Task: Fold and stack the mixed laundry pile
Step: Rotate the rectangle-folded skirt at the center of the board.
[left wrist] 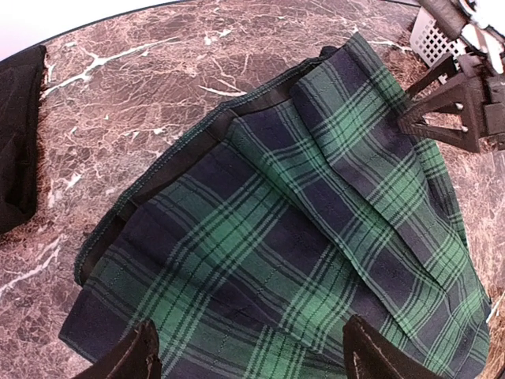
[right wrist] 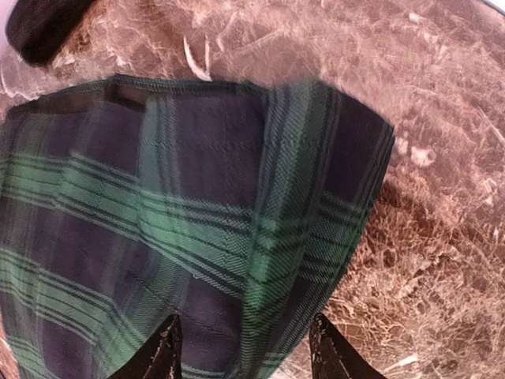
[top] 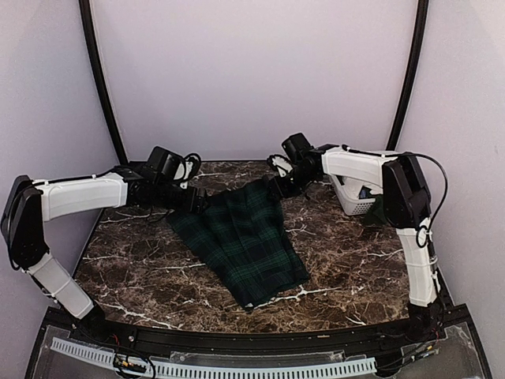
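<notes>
A dark green-and-navy tartan skirt [top: 241, 237] lies spread flat on the marble table, its black-lined edge toward the far left [left wrist: 197, 130]. My left gripper [top: 196, 200] hovers at the skirt's far left corner. In its wrist view, the left gripper [left wrist: 252, 365] stands wide open above the tartan. My right gripper [top: 278, 186] is over the far right corner of the skirt. Seen from its wrist, the right gripper [right wrist: 246, 357] is half open, with the skirt's folded edge [right wrist: 316, 205] below it. A black cloth [left wrist: 16, 142] lies apart, left of the skirt.
A white slatted basket [top: 353, 202] stands at the back right behind the right forearm, with something bluish inside. The right gripper's fingers [left wrist: 442, 110] show in the left wrist view beside the basket [left wrist: 430, 38]. Walls close in on both sides and at the back.
</notes>
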Tool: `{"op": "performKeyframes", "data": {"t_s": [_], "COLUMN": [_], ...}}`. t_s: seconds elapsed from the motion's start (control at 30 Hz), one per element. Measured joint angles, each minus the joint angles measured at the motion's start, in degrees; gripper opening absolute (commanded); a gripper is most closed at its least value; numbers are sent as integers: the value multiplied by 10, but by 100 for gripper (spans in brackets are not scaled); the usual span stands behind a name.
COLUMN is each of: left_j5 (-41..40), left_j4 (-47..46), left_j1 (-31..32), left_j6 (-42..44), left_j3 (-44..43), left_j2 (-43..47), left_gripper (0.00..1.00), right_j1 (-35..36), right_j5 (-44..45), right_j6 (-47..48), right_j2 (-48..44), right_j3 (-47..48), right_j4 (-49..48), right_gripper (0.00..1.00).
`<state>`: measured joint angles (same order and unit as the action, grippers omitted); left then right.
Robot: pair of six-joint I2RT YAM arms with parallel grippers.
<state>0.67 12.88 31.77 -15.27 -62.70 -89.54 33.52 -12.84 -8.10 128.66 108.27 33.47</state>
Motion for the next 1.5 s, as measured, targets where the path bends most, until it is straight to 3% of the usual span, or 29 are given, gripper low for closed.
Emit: {"op": "performKeyframes", "data": {"t_s": [0.2,0.3,0.47,0.67,0.93,1.03,1.33,1.47,1.5], "left_j5": [0,0,0,8,6,2,3,18,29], "left_j4": [-10,-11,-13,-17,-17,-11,35,39,33], "left_j1": [6,6,7,16,21,5,-16,-16,-16], "left_j6": [-2,-5,-19,-43,-71,-73,-21,1,2], "left_j3": [8,10,19,42,35,2,-184,-192,-178], "left_j2": [3,2,-1,-13,-118,-155,-275,-251,-229], "left_gripper": [79,79,78,78,75,74,75,78,85], "right_j1": [1,3,12,21,18,14,-2,-2,-2], "right_j5": [-8,-16,-29,-43,-42,-43,-43,-36,-37], "right_j6": [2,3,5,6,11,10,2,3,3], "right_j2": [8,8,21,73,111,97,-37,-91,-109], "right_j3": [6,14,40,62,72,35,-172,-201,-201], "right_j4": [7,5,0,-9,-20,-48,-89,-49,-41], "right_gripper": [44,51,44,44,44,45,66,78,80]}}
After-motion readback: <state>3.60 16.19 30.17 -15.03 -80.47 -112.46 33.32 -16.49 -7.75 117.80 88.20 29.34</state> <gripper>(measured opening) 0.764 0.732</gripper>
